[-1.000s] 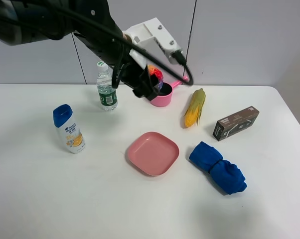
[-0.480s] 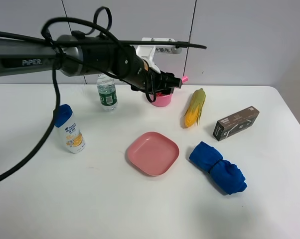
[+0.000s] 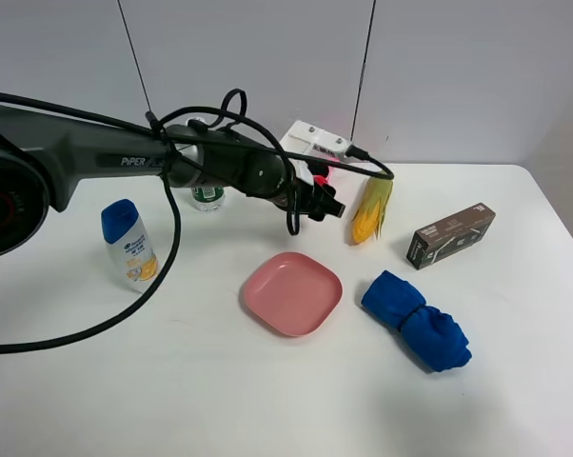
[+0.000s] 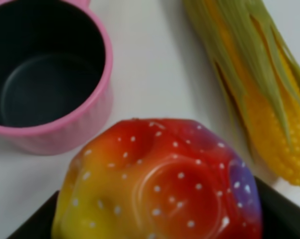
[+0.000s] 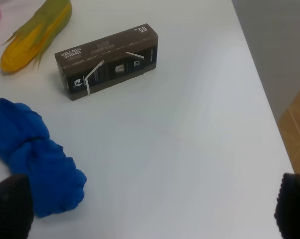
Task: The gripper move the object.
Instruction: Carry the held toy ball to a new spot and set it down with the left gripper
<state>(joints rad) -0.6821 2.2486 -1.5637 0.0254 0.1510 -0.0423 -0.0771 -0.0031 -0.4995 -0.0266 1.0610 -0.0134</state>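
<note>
My left gripper (image 3: 317,198) is shut on the rainbow bumpy ball (image 4: 160,184); its black fingers (image 4: 25,226) show at either side of the ball. The ball hangs low over the table between the pink saucepan (image 4: 45,74) and the corn cob (image 4: 254,89). In the high view the arm hides the ball and most of the saucepan. My right gripper (image 5: 150,209) is open and empty above the table's right part, out of the high view.
A pink plate (image 3: 292,292) lies mid-table. A blue cloth (image 3: 417,319) and a brown box (image 3: 450,234) are at the right, the corn (image 3: 372,205) beside the gripper. A shampoo bottle (image 3: 131,246) and a water bottle (image 3: 206,195) stand at the left.
The left arm has swung down and to the right with the ball, from above the saucepan to low beside it, towards the corn.
</note>
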